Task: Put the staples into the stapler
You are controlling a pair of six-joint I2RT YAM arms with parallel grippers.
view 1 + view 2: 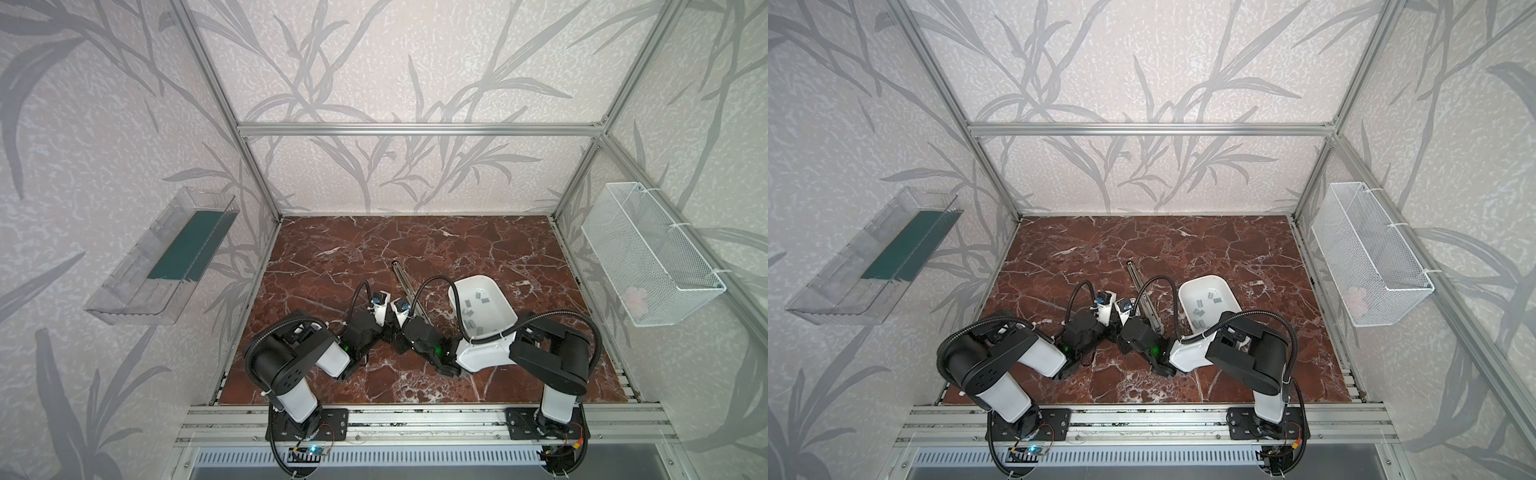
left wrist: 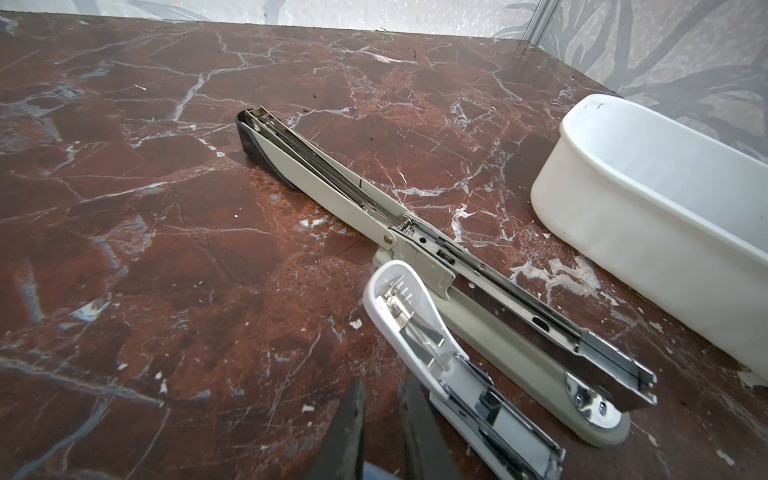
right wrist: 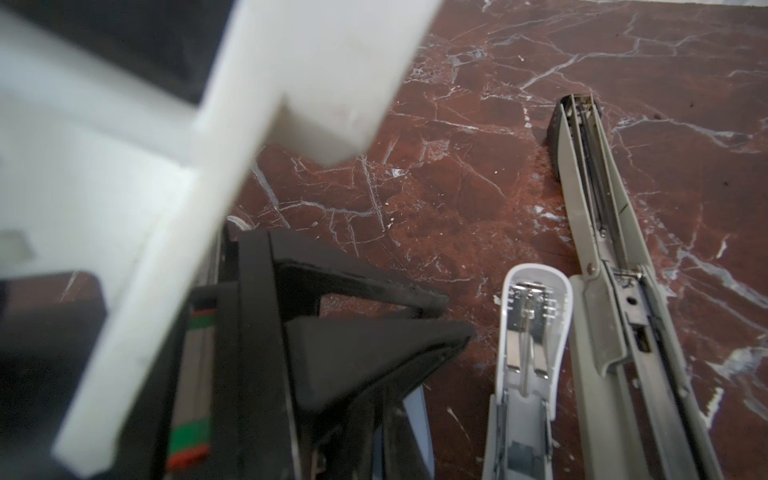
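A long grey stapler point(image 2: 415, 232) point(image 1: 402, 282) lies opened flat on the marble. Beside it lies a small white stapler point(image 2: 419, 332) point(image 3: 532, 340), also open; both arms hide it in both top views. The staples point(image 1: 478, 301) point(image 1: 1208, 301) are several grey strips in the white bin point(image 1: 457, 286). My left gripper point(image 2: 382, 384) hovers just beside the white stapler, its fingers close together on a pale blue thing point(image 2: 374, 471) of which only an edge shows. My right gripper point(image 3: 374, 440) sits right against the left gripper's black fingers point(image 3: 374, 340); its own jaws are dark and unclear.
The white bin's wall point(image 2: 623, 216) stands close to the right of the long stapler. A clear shelf point(image 1: 166, 257) hangs on the left wall and a white wire basket point(image 1: 648, 253) on the right wall. Metal frame posts border the table.
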